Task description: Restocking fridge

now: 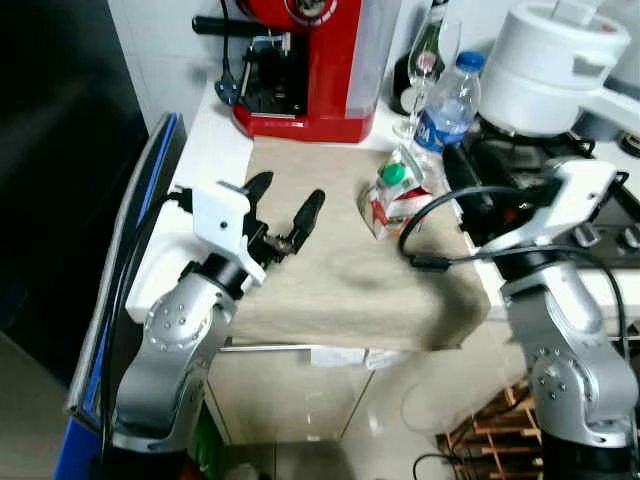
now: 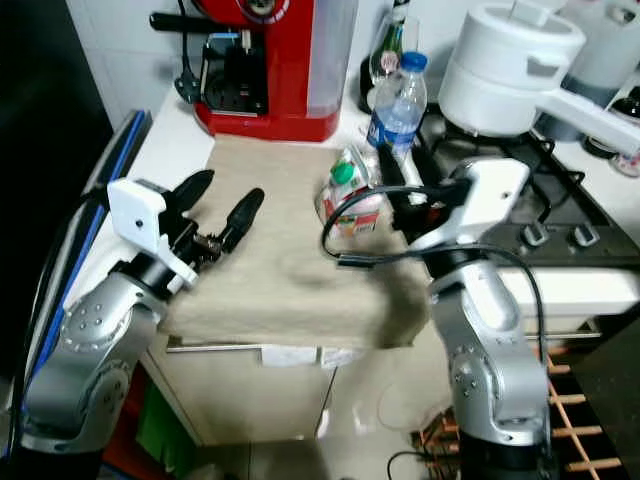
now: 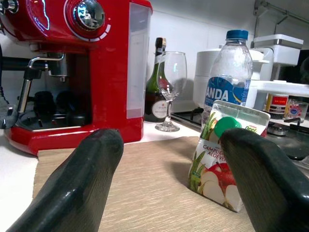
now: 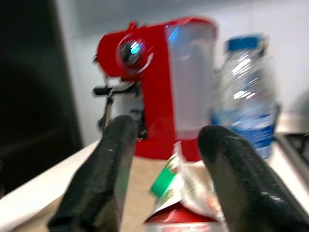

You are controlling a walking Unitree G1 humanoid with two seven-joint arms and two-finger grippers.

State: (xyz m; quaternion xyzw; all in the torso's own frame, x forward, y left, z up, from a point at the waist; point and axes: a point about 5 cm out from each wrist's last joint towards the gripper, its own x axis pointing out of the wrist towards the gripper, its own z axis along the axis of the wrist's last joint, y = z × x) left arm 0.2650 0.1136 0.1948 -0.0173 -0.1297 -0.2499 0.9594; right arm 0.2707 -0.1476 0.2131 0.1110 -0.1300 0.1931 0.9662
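Crinkly juice carton point(image 1: 395, 200) w/ round green cap sits on woven beige mat point(image 1: 340, 270), counter point(image 1: 215, 140) middle. Left hand point(image 1: 290, 213) & right hand point(image 4: 166, 169): smooth black fingers apart, near carton.

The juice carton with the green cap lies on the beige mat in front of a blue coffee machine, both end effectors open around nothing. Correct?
Not quite: the coffee machine is red, as the left eye view shows. The rest holds: the juice carton lies on the beige mat, and the left end effector and right end effector are open, holding nothing.
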